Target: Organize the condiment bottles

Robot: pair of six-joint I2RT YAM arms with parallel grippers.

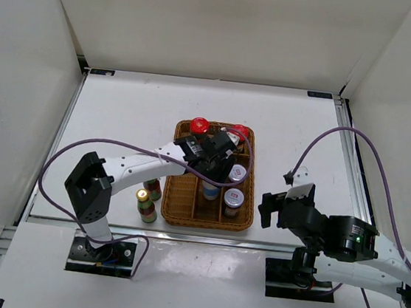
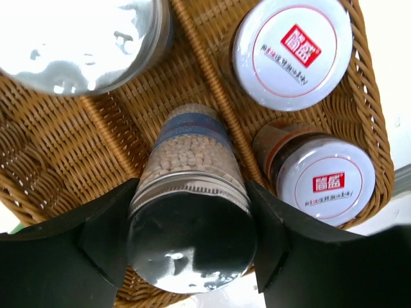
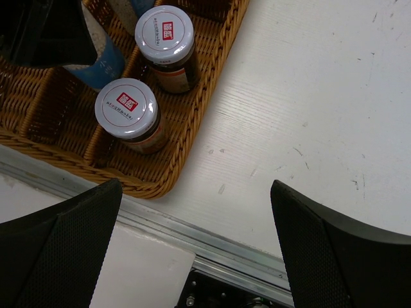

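left gripper (image 2: 189, 196): fingers opening on both sides of the tall silver-capped white-and-blue bottle (image 2: 189, 144) | bottle stands in middle lane of brown wicker divided tray (image 2: 58, 160) | two short white-lidded jars (image 2: 292, 54) in right lane | right gripper (image 3: 196, 205): fingers wide apart, empty, above white table (image 3: 308, 96) beside tray

Tray (image 2: 77, 147): rough woven wicker. Bottle (image 2: 189, 147): clear glossy body, shiny metal cap. Jars (image 2: 292, 51): glossy white lids. Left gripper (image 2: 191, 212): matt black plastic. Table (image 3: 308, 115): white, matt, scuffed.
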